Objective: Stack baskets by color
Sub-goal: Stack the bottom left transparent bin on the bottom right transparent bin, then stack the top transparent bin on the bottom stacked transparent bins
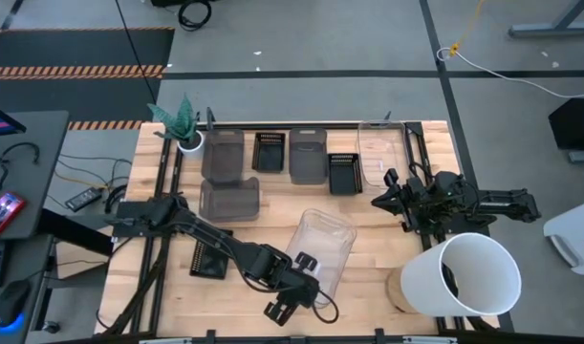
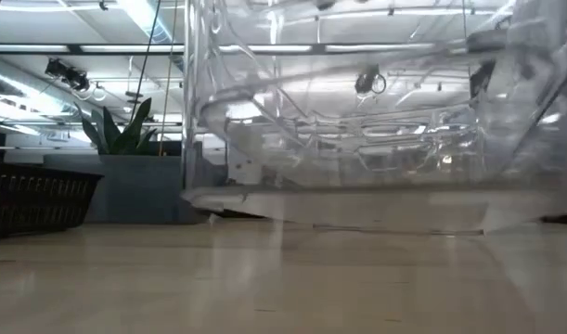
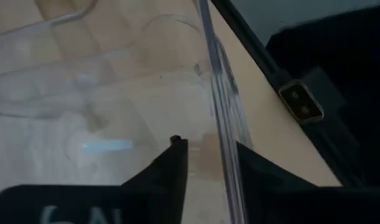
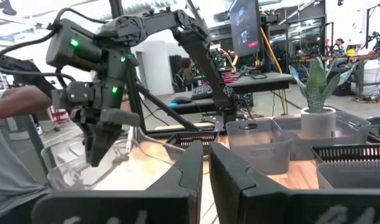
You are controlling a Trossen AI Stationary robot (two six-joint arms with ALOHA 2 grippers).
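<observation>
A large clear basket [image 1: 325, 244] lies near the middle of the table's front and fills the low view [image 2: 357, 139]. My left gripper [image 1: 305, 263] reaches over its near-left rim, open, with one finger on each side of the clear wall [image 3: 222, 143]. My right gripper [image 1: 387, 198] waits shut at the right side, holding nothing. Grey baskets [image 1: 225, 153] [image 1: 231, 199] [image 1: 308, 155], black slotted baskets [image 1: 270, 151] [image 1: 342, 172] [image 1: 210, 256] and another clear basket [image 1: 380, 153] rest on the table. My left gripper straddles the clear basket's wall at its rim [image 3: 226, 168], one finger [image 3: 174, 168] inside and one [image 3: 258, 171] outside, slanting down from the table's near left. There is a gap beside the inner finger. Whether the outer finger touches the wall, I cannot tell.
A big white bucket [image 1: 468, 274] stands at the front right, beside my right arm. A small white pot with a green plant [image 1: 183, 129] is at the back left corner. A person's sleeve [image 4: 12, 118] shows beyond the table's near side.
</observation>
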